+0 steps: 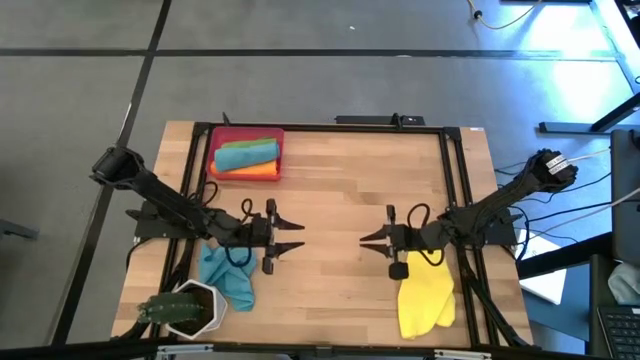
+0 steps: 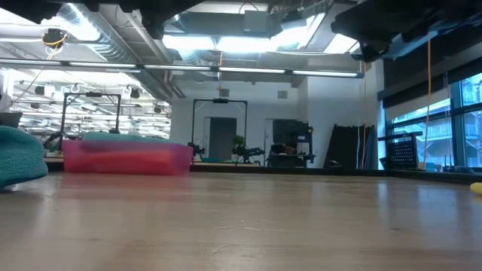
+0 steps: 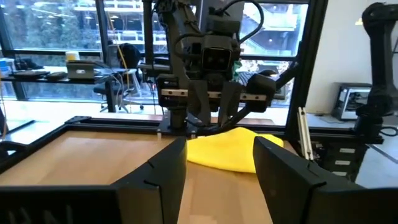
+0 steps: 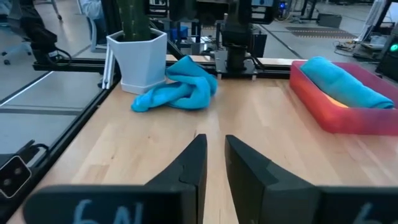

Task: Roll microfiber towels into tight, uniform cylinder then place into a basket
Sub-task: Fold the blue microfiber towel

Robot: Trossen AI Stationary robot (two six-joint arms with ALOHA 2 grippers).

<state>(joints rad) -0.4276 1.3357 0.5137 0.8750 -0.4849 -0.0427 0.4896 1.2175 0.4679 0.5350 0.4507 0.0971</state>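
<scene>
My left fingers [image 1: 292,237] stand partly open and empty above the bare middle of the tabletop [image 1: 340,180], and my right fingers [image 1: 372,240], nearly closed and empty, face them. The crumpled teal towel [image 1: 226,278] lies just on the near side of my left wrist beside the plant pot [image 1: 190,308]; the yellow towel [image 1: 425,295] lies on the near side of my right, long axis toward the near edge. Farthest, the red basket [image 1: 218,141] in my left-side corner already holds rolled towels.

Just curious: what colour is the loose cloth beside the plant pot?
Teal-blue towel; the right wrist view shows it best.
</scene>
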